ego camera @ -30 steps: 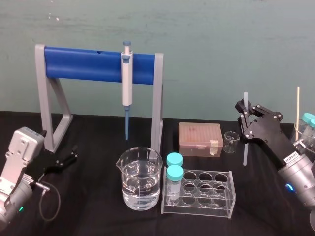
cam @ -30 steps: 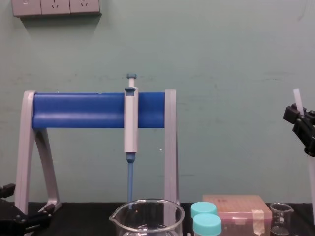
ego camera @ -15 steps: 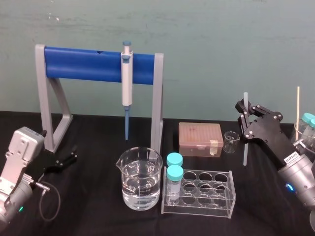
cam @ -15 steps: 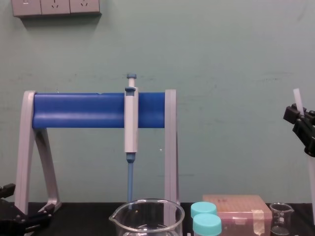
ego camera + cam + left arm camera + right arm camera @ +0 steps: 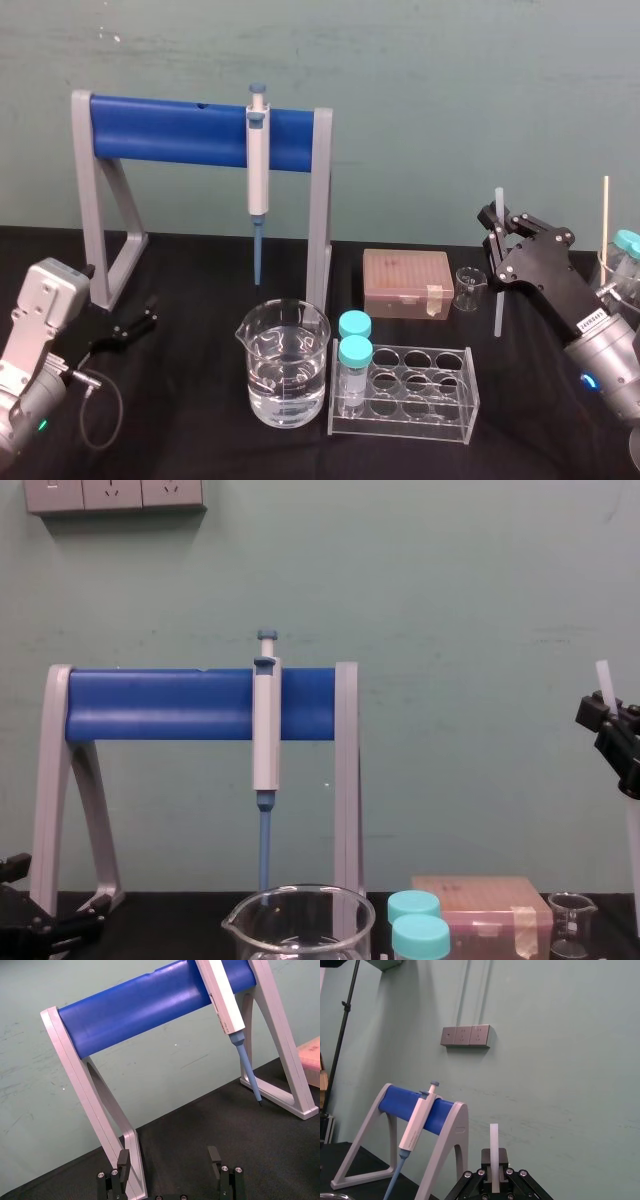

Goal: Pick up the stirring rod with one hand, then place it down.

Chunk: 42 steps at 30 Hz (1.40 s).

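The stirring rod is a thin whitish stick held upright above the black table, to the right of the small beaker. My right gripper is shut on its upper part, and the rod's top pokes out above the fingers. From the chest, the rod and right gripper sit at the right edge. Through the right wrist camera the rod rises between the closed fingers of the right gripper. My left gripper rests low at the left, open and holding nothing; the left wrist view shows the same gripper.
A blue and grey stand holds a blue-tipped pipette. In front are a large water beaker, a clear tube rack with two teal-capped tubes, and a pink box. A thin wooden stick and capped bottles stand at the far right.
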Tool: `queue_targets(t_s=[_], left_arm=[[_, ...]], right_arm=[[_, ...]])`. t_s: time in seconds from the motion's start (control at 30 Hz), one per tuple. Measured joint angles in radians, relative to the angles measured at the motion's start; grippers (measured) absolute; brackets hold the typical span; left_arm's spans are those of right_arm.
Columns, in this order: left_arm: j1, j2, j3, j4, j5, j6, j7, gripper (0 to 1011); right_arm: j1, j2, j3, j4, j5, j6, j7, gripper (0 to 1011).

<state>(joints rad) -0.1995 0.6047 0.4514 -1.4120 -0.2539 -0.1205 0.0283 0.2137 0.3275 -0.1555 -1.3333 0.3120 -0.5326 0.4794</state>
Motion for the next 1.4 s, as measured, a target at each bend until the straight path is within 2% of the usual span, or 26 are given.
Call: queue_targets(t_s=[1.4], left_arm=[[0.000, 0.000, 0.000, 0.000, 0.000, 0.000, 0.000, 1000]], right_arm=[[0.000, 0.000, 0.000, 0.000, 0.000, 0.000, 0.000, 67]])
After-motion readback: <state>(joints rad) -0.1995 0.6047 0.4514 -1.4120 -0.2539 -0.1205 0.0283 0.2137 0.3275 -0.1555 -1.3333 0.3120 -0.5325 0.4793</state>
